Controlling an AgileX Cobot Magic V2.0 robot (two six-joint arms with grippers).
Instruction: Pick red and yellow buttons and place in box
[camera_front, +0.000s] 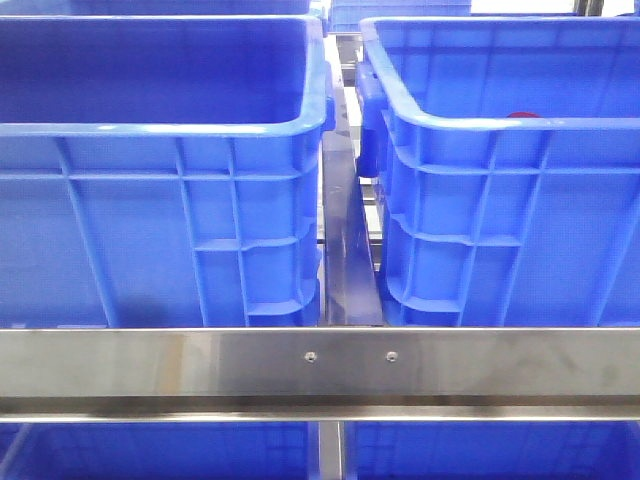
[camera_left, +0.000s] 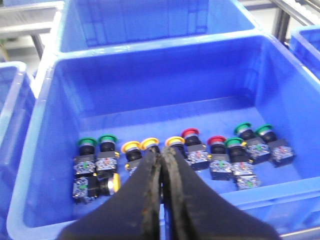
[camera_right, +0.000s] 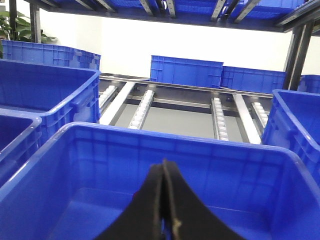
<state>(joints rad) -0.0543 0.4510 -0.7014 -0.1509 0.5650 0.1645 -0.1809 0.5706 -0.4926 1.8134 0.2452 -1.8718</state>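
In the left wrist view, a blue crate (camera_left: 45, 150) holds a row of push buttons on its floor. There are several yellow buttons (camera_left: 132, 147), two red buttons (camera_left: 190, 133) and several green buttons (camera_left: 87, 142). One yellow button (camera_left: 114, 183) lies on its side. My left gripper (camera_left: 161, 152) hangs shut and empty above the yellow ones. My right gripper (camera_right: 163, 164) is shut over another blue crate (camera_right: 150, 135), where a dark red thing shows partly hidden behind the gripper. The front view shows two like crates, and I cannot tell which is the box. A red sliver (camera_front: 521, 115) peeks over the right crate's (camera_front: 500, 130) rim.
The left crate (camera_front: 160, 130) and the right crate stand side by side behind a steel rail (camera_front: 320, 365), with a narrow metal divider (camera_front: 345, 250) between them. More blue crates (camera_right: 186, 71) and roller tracks (camera_right: 142, 107) lie beyond. Neither arm shows in the front view.
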